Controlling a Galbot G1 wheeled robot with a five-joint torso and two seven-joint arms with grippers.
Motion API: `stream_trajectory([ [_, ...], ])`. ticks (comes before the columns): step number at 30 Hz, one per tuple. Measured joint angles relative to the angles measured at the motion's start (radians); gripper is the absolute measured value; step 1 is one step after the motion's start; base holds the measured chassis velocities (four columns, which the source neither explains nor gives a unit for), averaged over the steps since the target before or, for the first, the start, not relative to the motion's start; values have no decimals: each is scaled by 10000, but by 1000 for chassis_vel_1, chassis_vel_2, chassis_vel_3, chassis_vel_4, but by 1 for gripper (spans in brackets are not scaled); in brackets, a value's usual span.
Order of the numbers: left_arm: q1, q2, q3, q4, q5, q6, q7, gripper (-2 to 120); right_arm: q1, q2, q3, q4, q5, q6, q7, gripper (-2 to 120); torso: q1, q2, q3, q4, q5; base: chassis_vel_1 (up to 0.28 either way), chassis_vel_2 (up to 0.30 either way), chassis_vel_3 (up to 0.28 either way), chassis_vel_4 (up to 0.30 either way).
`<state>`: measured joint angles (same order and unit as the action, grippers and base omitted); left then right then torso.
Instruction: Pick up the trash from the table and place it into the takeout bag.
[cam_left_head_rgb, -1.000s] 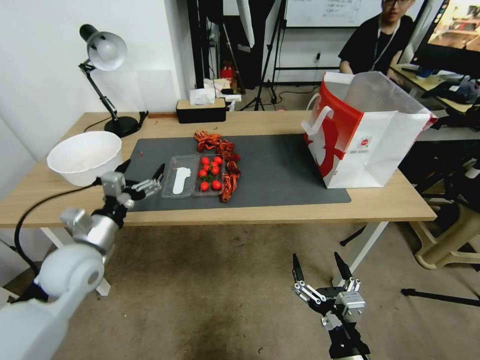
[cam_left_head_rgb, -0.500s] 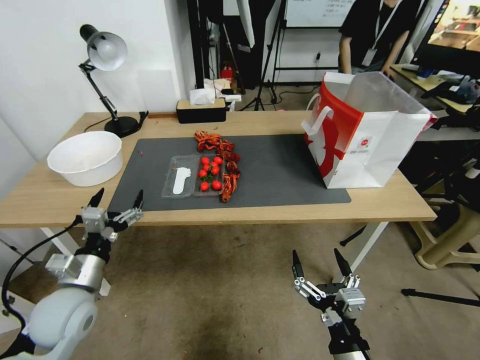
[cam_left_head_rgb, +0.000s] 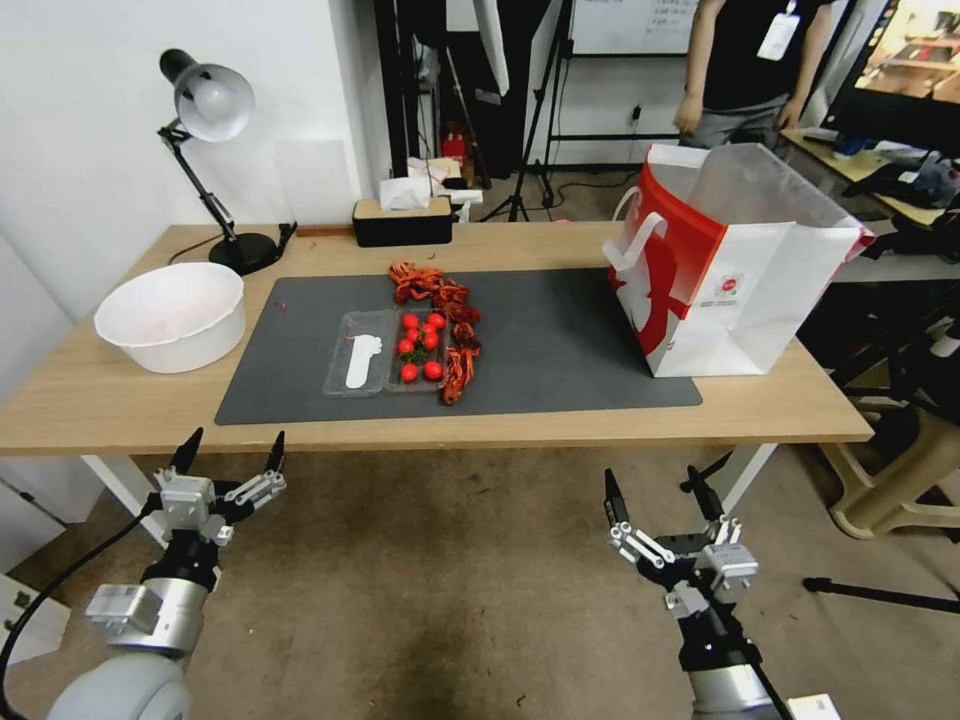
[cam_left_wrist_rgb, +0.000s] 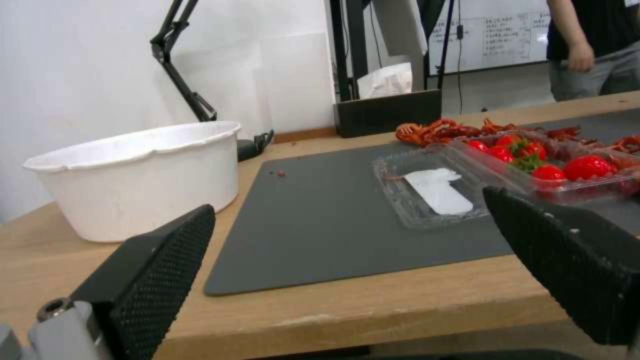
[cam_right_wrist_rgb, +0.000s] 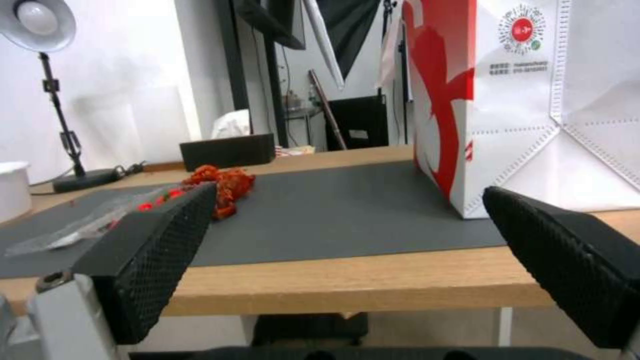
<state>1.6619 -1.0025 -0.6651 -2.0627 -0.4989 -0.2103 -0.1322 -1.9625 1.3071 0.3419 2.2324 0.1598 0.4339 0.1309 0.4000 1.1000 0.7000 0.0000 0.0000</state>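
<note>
Below table (cam_left_head_rgb: 90, 400) edge, left hand (cam_left_head_rgb: 230, 452), right hand (cam_left_head_rgb: 652, 487) spread, empty

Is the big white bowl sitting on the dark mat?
No, the white bowl sits on the bare wood of the table, beside the dark mat.

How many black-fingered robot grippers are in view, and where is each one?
2. The left gripper hangs open below the light-wood table's front edge; the right gripper hangs open likewise, nearer the white-and-red paper takeout bag.
</note>
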Motion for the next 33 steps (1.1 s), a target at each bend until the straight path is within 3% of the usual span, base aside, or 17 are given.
stream_trajectory([
  [4,839,-348,-15,-188,618,-397,3,100,316,-191,317,47,380,-83,-162,100,0,0,-1,2,1,0,0,0,0],
  [13,1202,-582,182,-88,875,-880,36,100,706,-362,803,-30,593,-596,-224,100,0,0,0,0,0,0,0,0,0],
  [33,1089,-622,438,27,936,-815,-57,100,959,-485,1184,-153,926,-697,-501,100,0,0,0,0,0,0,0,0,0],
])
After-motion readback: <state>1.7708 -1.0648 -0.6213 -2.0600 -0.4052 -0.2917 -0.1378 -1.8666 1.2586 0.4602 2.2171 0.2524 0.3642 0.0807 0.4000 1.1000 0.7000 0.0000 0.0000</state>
